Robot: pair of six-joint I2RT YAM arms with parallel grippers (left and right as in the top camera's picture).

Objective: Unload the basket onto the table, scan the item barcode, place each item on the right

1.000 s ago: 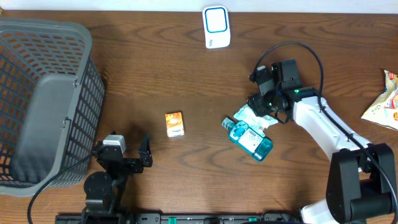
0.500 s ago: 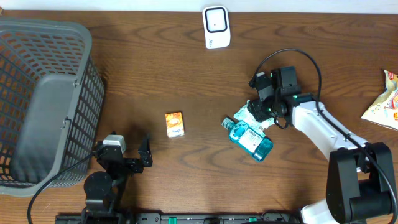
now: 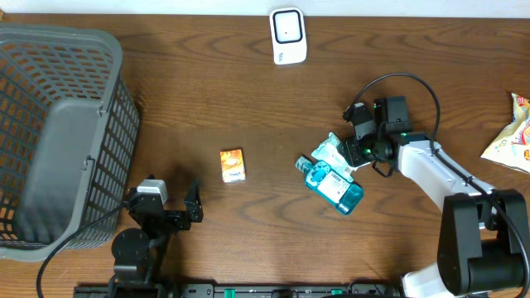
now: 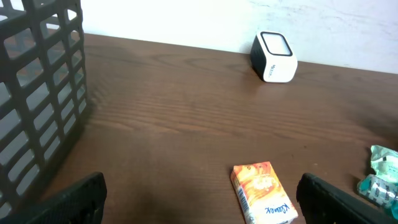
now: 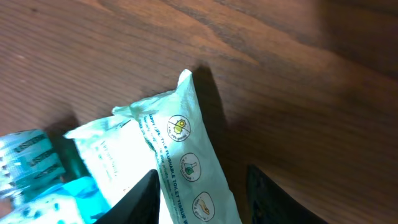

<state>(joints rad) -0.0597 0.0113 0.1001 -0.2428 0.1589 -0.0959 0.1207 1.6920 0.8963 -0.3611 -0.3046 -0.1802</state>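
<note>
A pale green wipes packet [image 3: 330,151] lies on the table, leaning on a blue bottle [image 3: 336,187]. My right gripper [image 3: 351,150] is down over the packet's right end. In the right wrist view the packet [image 5: 186,155] lies between the two fingers of that gripper [image 5: 206,196]. The left finger is against it and a narrow gap shows at the right finger, so the jaws stand open. The white scanner [image 3: 287,35] stands at the far edge. My left gripper [image 3: 172,204] rests wide open near the front edge, holding nothing.
A small orange tissue pack [image 3: 233,165] lies mid-table, just ahead of the left gripper [image 4: 199,200], with a barcode on its side. A large grey basket [image 3: 58,132] fills the left. A snack bag [image 3: 512,136] lies at the right edge.
The right gripper has shifted a little to the right and toward the front, and its jaws have narrowed around the wipes packet. The left arm has not moved.
</note>
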